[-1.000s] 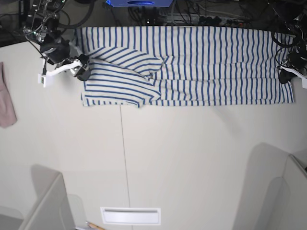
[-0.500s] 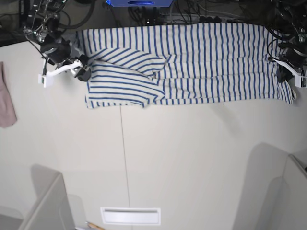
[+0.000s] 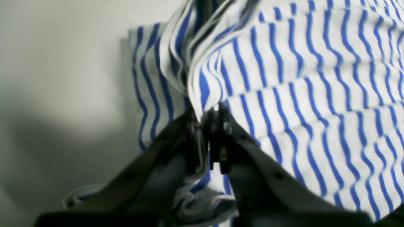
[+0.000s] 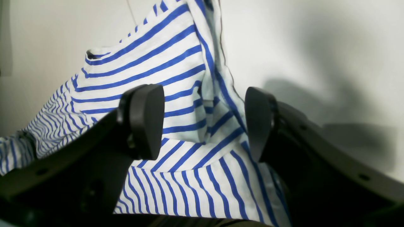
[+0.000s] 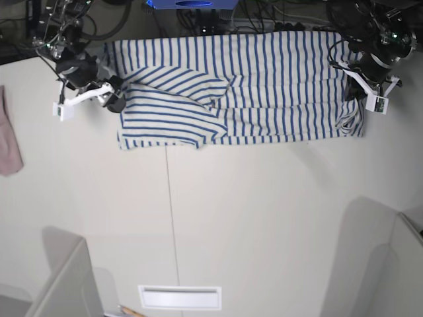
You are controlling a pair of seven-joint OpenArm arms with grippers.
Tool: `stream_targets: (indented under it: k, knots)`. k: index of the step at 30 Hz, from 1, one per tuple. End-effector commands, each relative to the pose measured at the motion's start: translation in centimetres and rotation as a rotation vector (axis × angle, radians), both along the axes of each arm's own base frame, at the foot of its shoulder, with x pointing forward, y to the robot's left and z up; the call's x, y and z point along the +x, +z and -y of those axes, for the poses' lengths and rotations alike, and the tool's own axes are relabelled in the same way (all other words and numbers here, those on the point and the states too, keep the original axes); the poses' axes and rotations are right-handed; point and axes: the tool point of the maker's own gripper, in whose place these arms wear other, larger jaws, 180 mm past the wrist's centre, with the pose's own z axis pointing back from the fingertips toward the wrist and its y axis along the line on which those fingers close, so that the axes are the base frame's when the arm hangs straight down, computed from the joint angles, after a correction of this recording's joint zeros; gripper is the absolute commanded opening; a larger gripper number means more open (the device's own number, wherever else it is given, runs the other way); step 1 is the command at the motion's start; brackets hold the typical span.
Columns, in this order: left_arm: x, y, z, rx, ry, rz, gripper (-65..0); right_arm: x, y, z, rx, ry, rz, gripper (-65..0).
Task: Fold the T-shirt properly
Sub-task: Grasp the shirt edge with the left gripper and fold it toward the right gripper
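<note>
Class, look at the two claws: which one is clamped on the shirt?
The left claw, on the base view's right: its jaws are shut on a bunched edge of the T-shirt. The right claw stands open over the cloth, gripping nothing.

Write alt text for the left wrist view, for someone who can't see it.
The left gripper, dark and seen from behind, is shut on a bunched edge of the blue-striped white T-shirt, whose fabric rises in folds above the jaws. A pale table fills the left side.
</note>
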Motion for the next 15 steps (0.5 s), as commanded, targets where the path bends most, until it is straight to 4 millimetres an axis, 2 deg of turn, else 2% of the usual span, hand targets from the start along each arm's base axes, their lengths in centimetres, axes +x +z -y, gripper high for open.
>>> stream_targets:
  k: [1,6,11,15]
  knots:
    - [0.5,0.8,1.0,-0.016,-0.031,0.038,-65.0,0.4,0.7,0.2,-0.007,0.006,0.032,-27.5]
    - [0.8,-0.1,4.9,-0.096,-0.096,0.030,-65.0,0.4,0.7,0.1,-0.005,0.007,0.032,-27.5]
    - [1.4,-0.6,9.7,-0.183,-0.179,0.032,-65.0,0.4,0.7,0.1,-0.005,0.007,0.032,-27.5]
    - [1.9,-0.4,11.8,-0.232,-0.187,0.052,-65.0,0.2,0.6,0.0,-0.002,0.012,0.022,-27.5]
